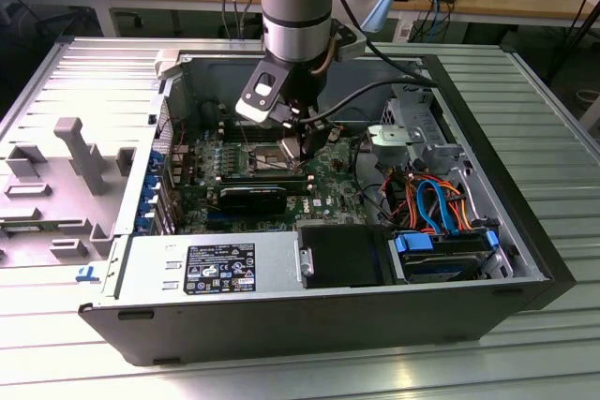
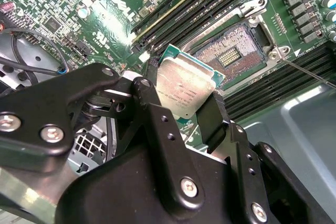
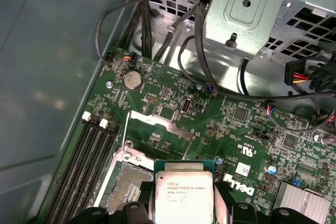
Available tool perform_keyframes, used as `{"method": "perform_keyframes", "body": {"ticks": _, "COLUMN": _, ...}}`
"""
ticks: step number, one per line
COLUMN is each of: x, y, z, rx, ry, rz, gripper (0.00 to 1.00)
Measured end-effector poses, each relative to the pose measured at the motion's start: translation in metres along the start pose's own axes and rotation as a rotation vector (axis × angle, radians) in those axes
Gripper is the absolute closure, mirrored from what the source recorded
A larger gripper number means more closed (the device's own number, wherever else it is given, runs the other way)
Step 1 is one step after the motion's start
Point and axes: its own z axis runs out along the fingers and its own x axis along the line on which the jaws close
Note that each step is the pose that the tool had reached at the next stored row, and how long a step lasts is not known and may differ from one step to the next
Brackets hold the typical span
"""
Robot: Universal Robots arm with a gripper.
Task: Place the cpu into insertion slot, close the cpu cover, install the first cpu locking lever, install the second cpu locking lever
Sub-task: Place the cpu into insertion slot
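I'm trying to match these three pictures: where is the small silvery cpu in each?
Exterior view: the cpu, at the gripper tip above the green motherboard.
Second wrist view: the cpu, clamped between black fingers, beside the open insertion slot.
First wrist view: the cpu, print facing the camera, beside that slot.
Shared landmark: the insertion slot.

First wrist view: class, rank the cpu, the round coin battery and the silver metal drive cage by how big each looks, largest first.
1. silver metal drive cage
2. cpu, though it sits nearest the camera, so it looks enlarged
3. round coin battery
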Motion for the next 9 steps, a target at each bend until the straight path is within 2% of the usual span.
{"method": "perform_keyframes", "body": {"ticks": 9, "x": 0.0000, "y": -0.0001, "z": 0.0015, "rx": -0.0001, "ry": -0.0006, "rz": 0.006, "gripper": 0.46}}
